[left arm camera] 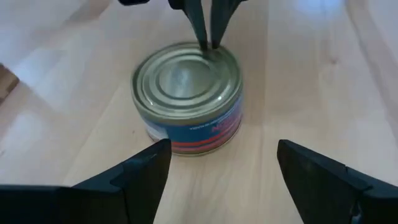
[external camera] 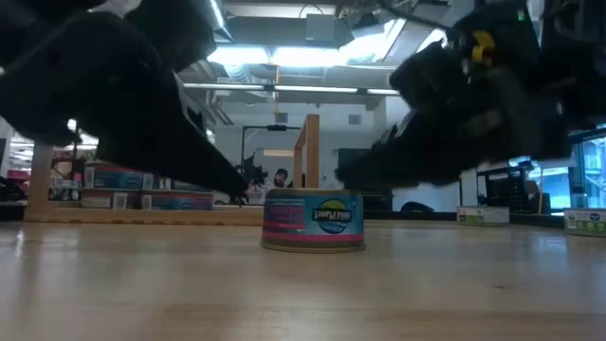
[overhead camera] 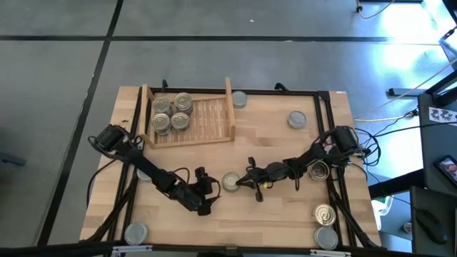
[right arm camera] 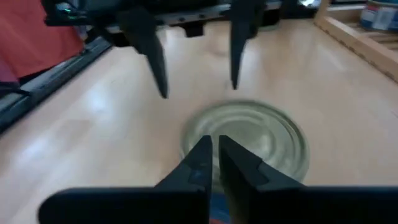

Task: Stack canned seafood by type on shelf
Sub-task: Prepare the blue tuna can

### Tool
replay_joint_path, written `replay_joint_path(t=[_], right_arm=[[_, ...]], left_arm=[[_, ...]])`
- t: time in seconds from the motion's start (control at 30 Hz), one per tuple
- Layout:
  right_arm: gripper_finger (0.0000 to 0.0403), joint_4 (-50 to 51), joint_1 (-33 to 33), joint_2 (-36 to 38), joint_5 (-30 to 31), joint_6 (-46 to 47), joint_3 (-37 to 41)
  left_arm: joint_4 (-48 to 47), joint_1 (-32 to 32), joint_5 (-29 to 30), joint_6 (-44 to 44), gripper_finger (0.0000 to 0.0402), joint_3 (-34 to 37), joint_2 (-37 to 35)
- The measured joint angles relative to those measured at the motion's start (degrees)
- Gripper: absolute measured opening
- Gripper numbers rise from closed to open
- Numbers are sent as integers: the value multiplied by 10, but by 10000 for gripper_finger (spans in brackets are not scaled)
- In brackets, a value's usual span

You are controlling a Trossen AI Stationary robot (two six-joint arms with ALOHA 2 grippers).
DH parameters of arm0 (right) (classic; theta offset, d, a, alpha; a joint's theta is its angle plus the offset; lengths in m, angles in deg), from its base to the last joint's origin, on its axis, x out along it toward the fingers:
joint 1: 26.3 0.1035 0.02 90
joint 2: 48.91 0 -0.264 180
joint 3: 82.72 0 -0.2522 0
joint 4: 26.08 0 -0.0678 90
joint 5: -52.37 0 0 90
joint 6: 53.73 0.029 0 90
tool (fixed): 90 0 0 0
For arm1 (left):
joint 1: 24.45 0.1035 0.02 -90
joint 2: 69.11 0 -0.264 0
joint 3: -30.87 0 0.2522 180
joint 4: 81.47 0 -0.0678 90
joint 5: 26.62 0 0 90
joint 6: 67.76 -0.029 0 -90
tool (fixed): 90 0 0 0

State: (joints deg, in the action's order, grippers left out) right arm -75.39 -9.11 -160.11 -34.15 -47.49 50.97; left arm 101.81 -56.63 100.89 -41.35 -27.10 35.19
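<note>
High view: grey-topped can (overhead camera: 230, 182) at table centre, six o'clock of shelf (overhead camera: 190, 121). Left gripper (overhead camera: 208, 191) spread at its eight o'clock; right gripper (overhead camera: 246, 181) near-pressed, seemingly touching lid. Rigid, smooth, probably slippery; grip across side wall.

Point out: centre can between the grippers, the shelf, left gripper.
Centre can (overhead camera: 230, 182): high view, on its grey top.
Shelf (overhead camera: 211, 116): high view, on the bare slatted base.
Left gripper (left arm camera: 219, 163): left wrist view, midway between its open fingertips.
</note>
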Motion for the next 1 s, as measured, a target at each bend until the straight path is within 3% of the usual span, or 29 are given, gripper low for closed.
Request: replay_joint_path(t=[0.1,0.2,0.37,0.5,0.57,0.63,0.77,1.0], right_arm=[[56,71,0,61,-9,0,-2],[105,180,0,121,-11,0,-1],[238,341,0,208,26,19,-2],[350,391,0,202,113,91,-2],[386,388,0,185,116,98,-3],[386,360,0,163,95,94,-2],[349,275,1,128,53,68,-4],[325,242,0,74,70,57,-27]], left_arm=[[-3,0,0,-5,292,0,-18],[-1,3,0,-5,292,0,-25],[-5,21,-9,-4,292,0,-24],[-15,33,-31,-4,292,0,-21],[-15,36,-38,-8,292,0,-15],[-15,38,-40,-12,292,0,-8],[-17,41,-42,-13,292,0,9],[-2,63,-43,-17,292,1,42]])
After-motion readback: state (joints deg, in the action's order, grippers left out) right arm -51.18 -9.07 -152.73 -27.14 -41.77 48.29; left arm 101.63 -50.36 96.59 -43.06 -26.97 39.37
